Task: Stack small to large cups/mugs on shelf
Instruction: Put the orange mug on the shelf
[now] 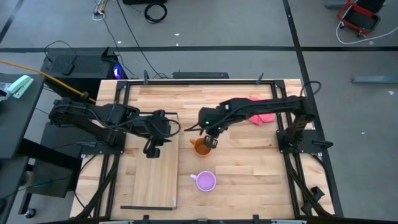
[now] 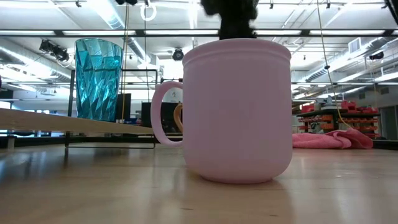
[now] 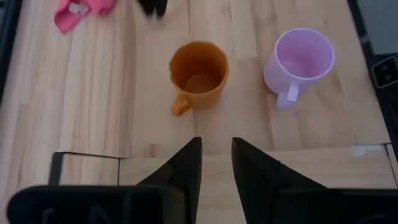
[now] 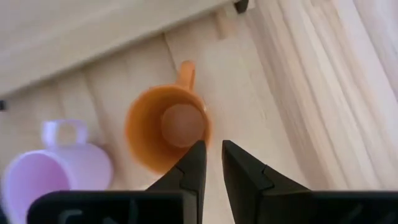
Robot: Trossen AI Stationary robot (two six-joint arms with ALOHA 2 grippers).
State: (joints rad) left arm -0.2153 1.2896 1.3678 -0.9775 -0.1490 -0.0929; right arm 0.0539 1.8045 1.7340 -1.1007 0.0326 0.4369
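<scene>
Lilac mug (image 2: 238, 111): nearest the low camera, upright on the table (image 1: 249, 168), handle toward the shelf side; in the high view it sits near the front edge, well apart from both arms.

Orange mug (image 1: 200, 147): upright on the table just beside the shelf's right edge, between the 2 tools; we see its handle pointing toward the shelf in both wrist views.

Teal tumbler (image 2: 98, 78): stands upright on the shelf (image 1: 160, 180) — only the low view shows it clearly; from above the left arm hides it.

Right tool (image 4: 211, 163): hangs over the orange mug's rim on the side away from the handle, fingers a narrow gap apart and gripping nothing.

Left tool (image 3: 216, 163): over the shelf's far half, fingers slightly parted and empty, aimed at the orange mug across the shelf edge.

Key relation: we judge the right arm is nearer — the mug lies almost directly beneath its tool, and the fingers line up with the rim wall opposite the handle, so a short descent looks enough to pinch that wall.

View differences: the high view gives the layout but not the finger gaps; the wrist views give those; the low view hides the orange mug almost wholly behind the lilac one.

Pink cloth (image 1: 261, 116): lies at the table's far right, clear of the work.
</scene>
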